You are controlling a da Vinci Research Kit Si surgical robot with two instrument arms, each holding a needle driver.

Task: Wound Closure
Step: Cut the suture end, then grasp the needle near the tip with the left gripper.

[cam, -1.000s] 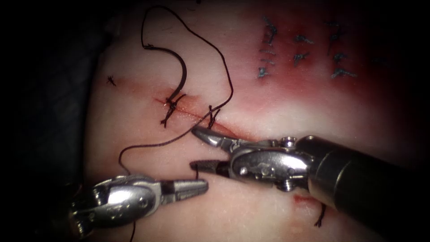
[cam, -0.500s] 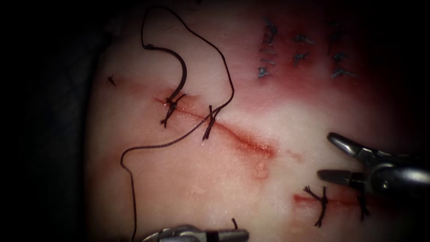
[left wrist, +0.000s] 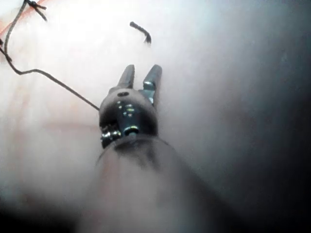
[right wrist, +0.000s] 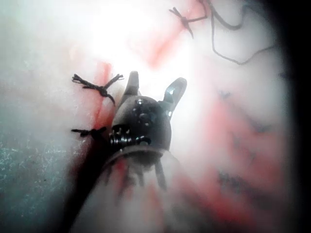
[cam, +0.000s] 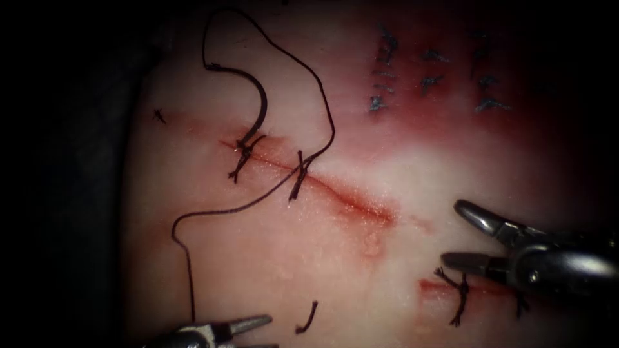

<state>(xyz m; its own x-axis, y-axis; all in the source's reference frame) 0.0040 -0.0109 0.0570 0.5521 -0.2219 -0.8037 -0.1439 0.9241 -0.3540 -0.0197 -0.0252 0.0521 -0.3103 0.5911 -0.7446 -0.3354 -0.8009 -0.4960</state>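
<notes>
Now both grippers (cam: 248,332) (cam: 454,235) empty, needle (cam: 258,106) free.

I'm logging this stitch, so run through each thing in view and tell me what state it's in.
Left tool: jaws open, holding nothing.
Right tool: jaws open, holding nothing.
Needle: lying free on the tissue, above the cut, held by neither tool.
Thread: slack, looping from the needle to the second stitch.
Cut: two stitches at its left end, right part unstitched.
Cut end of thread: loose on the tissue.
</notes>
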